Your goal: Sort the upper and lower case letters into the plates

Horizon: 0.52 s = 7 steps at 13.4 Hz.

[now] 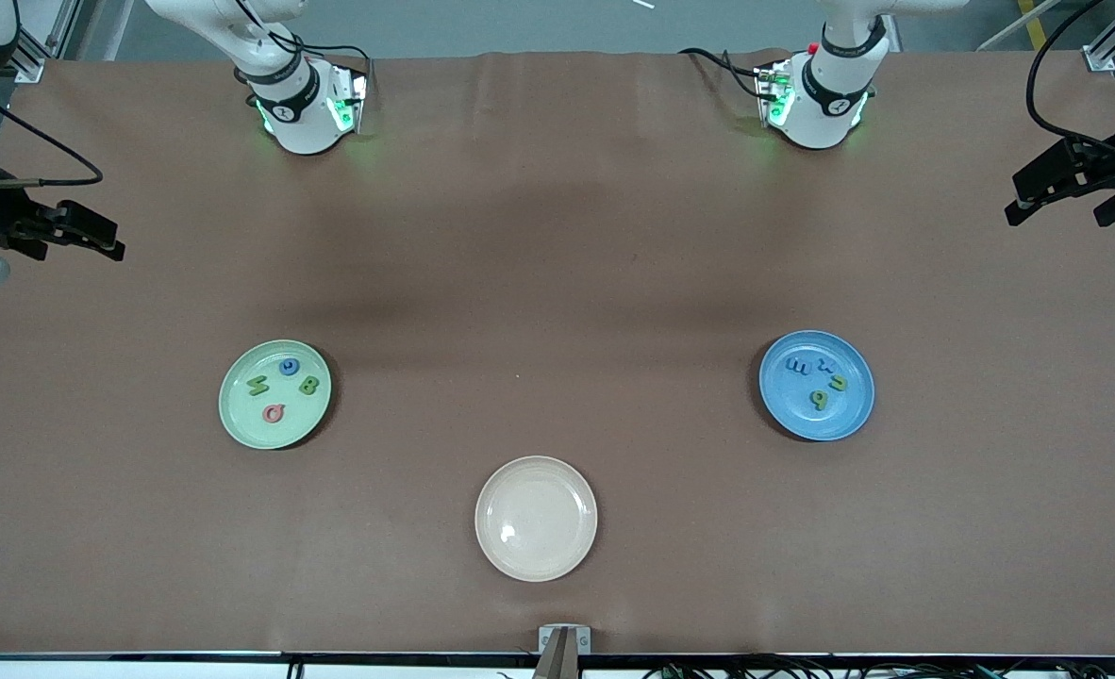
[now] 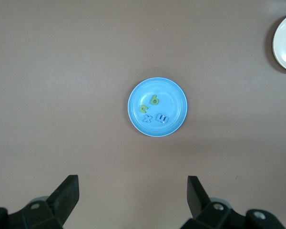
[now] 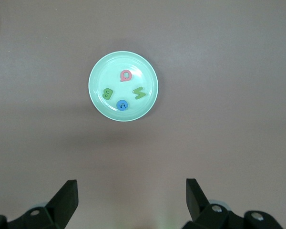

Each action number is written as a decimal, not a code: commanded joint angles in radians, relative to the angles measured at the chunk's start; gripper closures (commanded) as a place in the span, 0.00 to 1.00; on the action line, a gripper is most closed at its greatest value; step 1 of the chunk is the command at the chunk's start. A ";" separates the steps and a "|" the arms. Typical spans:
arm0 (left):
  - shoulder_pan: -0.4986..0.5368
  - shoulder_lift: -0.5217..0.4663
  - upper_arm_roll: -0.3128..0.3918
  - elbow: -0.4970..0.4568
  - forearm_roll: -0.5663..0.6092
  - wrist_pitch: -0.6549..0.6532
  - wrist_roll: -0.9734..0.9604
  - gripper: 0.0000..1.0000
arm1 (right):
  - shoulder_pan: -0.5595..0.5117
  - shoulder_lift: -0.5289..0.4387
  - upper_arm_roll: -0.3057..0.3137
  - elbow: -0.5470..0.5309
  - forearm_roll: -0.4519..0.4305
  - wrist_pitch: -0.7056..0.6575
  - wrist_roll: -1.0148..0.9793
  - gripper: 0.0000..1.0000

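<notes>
Nearest the front camera, a cream-beige plate [image 1: 536, 518] sits bare on the worktop [image 1: 557, 264], midway between the two arms' ends; no letters lie in it.

Farther back, the two sorting plates sit at about the same depth, well apart. Mint green plate [image 1: 274, 393], toward the right arm's end: holds four letters, a green M [image 1: 257, 385], a blue piece [image 1: 289, 368], a green B [image 1: 308, 385] and a pink Q-like piece [image 1: 274, 413]. They read as capitals, though the blue one is too small to be sure. Blue plate [image 1: 816, 385], toward the left arm's end: holds four small letters, two blue [image 1: 810, 366] and two yellow-green [image 1: 828, 390]; in the left wrist view they look like lower-case forms.

No loose letter is visible anywhere on the bare worktop.

Farther still, both arms wait high and drawn out to the worktop's ends. Left end effector [image 2: 133, 193]: fingers spread wide, nothing between them, its wrist camera looking down on the blue plate. Right end effector [image 3: 131, 193]: likewise spread and empty, looking down on the mint green plate.

Judgement: sorting appears complete, each plate carrying one case. Step in hand looks like the closing retreat. If anything follows, it calls only for a check that the blue piece belongs with the capitals; no grasp seems required.
</notes>
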 commanded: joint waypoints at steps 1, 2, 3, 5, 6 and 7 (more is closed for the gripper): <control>0.007 0.018 -0.002 0.019 0.011 -0.022 -0.008 0.00 | 0.001 -0.053 0.003 -0.041 -0.008 0.020 -0.006 0.00; 0.008 0.020 -0.002 0.019 0.011 -0.022 -0.008 0.00 | -0.001 -0.060 0.003 -0.044 -0.008 0.021 -0.007 0.00; 0.008 0.021 0.000 0.019 0.011 -0.021 -0.008 0.00 | -0.001 -0.062 0.003 -0.044 -0.008 0.021 -0.009 0.00; 0.008 0.045 0.000 0.027 0.019 -0.013 -0.006 0.00 | 0.001 -0.060 0.003 -0.043 -0.006 0.026 -0.007 0.00; 0.008 0.055 0.000 0.028 0.025 -0.008 -0.006 0.00 | 0.002 -0.057 0.003 -0.035 -0.003 0.027 -0.009 0.00; 0.008 0.061 0.000 0.040 0.027 -0.001 -0.006 0.00 | 0.002 -0.054 0.004 -0.019 0.005 0.027 -0.010 0.00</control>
